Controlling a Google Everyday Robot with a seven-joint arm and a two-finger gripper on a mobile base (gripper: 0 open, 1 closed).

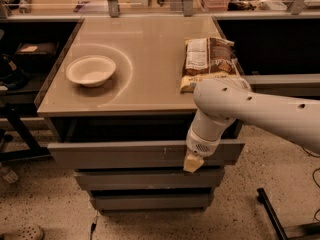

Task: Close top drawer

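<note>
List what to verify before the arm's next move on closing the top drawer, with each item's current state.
1. Top drawer is open and needs pushing: ok, its front stands out beyond the tabletop edge.
2. Tool is at the drawer front: ok, at the lower edge of its right part. Whether it touches: cannot tell.
3. Nothing sticks up out of the drawer: cannot tell, the interior is dark.
4. Bowl is clear of the drawer: ok, it sits on the tabletop, back from the edge.
5. Snack bag is clear of the drawer: ok, it lies on the tabletop, its near end short of the front edge.
</note>
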